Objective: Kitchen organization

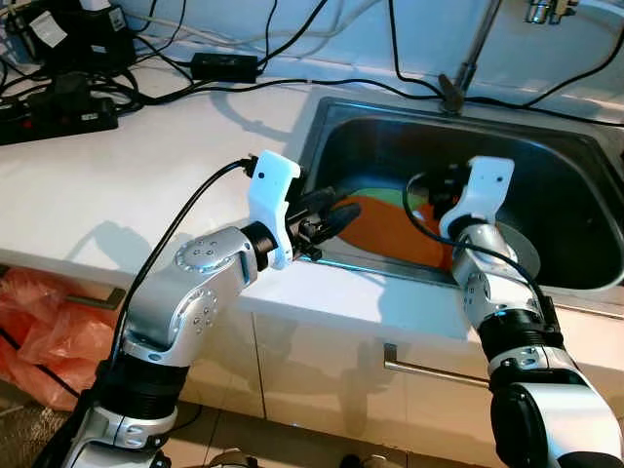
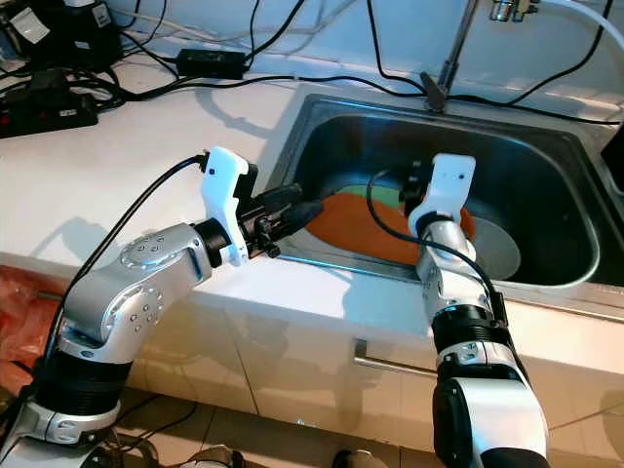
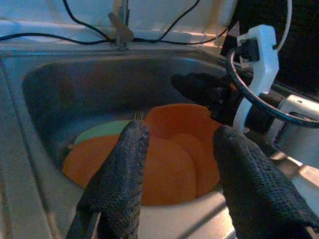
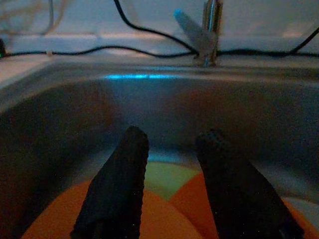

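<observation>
Two overlapping orange plates (image 1: 380, 232) lie in the bottom of the steel sink (image 1: 556, 146), with a green plate (image 3: 99, 132) under them and a grey plate (image 2: 495, 250) to their right. My left gripper (image 1: 330, 216) reaches over the sink's left rim, open, its fingers (image 3: 124, 164) well above the nearer orange plate (image 3: 169, 172). My right gripper (image 2: 415, 187) hangs inside the sink over the plates, open and holding nothing; its fingers (image 4: 124, 179) point toward the back wall and the green plate (image 4: 162, 177).
The faucet (image 1: 470, 57) rises behind the sink. Black cables, a power adapter (image 1: 224, 66) and a power strip (image 1: 58, 119) lie on the white counter at the back left. A red plastic bag (image 1: 39, 312) sits on the floor at left. A drawer handle (image 1: 429, 369) is below the sink.
</observation>
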Motion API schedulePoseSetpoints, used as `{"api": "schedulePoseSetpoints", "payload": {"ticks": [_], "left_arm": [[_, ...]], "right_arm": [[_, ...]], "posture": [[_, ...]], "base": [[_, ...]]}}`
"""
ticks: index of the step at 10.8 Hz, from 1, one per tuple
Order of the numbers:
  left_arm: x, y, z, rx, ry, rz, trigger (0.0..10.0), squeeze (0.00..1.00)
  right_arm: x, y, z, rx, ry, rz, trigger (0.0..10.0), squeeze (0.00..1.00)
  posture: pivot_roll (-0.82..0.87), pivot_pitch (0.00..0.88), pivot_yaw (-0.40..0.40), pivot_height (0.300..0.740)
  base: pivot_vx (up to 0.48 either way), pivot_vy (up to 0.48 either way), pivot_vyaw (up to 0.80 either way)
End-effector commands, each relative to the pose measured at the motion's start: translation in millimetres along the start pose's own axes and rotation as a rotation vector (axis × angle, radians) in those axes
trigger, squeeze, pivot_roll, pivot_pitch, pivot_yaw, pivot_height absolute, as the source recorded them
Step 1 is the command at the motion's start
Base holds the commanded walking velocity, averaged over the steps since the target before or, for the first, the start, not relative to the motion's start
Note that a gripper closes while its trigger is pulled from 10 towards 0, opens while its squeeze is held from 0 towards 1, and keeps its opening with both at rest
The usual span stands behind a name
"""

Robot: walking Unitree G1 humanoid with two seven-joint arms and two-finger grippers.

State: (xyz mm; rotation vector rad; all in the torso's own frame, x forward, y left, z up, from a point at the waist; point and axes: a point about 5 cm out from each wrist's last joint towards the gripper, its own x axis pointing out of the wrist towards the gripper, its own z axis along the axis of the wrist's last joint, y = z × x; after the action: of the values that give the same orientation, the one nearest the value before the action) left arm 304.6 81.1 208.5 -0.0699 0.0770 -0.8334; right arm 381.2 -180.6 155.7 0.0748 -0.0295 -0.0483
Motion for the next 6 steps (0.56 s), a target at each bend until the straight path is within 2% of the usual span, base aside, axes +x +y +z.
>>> {"api": "schedulePoseSetpoints", "payload": {"ticks": [1,2,3,6], "left_arm": [[-0.5,2.8,1.7,0.001,-0.024,0.026,10.0,0.00],[-0.1,9.7,5.4,-0.008,-0.066,0.085,10.0,0.00],[0.6,21.2,11.1,0.030,-0.126,0.210,10.0,0.00],[-1.5,40.7,19.7,0.164,-0.242,0.485,10.0,0.00]], "right_arm": [[1.4,-0.5,17.2,0.021,-0.096,0.001,10.0,0.00],[-0.6,3.4,26.1,0.041,-0.172,0.027,10.0,0.00],[-6.2,9.6,43.6,0.062,-0.303,0.075,10.0,0.00],[-18.1,12.2,48.0,0.073,-0.401,0.101,10.0,0.00]], "posture": [[0.06,0.070,-0.045,0.740],[0.06,0.071,-0.046,0.740],[0.06,0.071,-0.046,0.740],[0.05,0.073,-0.046,0.740]], "base": [[0.000,0.000,0.00],[0.000,0.000,0.00],[0.000,0.000,0.00],[0.000,0.000,0.00]]}}
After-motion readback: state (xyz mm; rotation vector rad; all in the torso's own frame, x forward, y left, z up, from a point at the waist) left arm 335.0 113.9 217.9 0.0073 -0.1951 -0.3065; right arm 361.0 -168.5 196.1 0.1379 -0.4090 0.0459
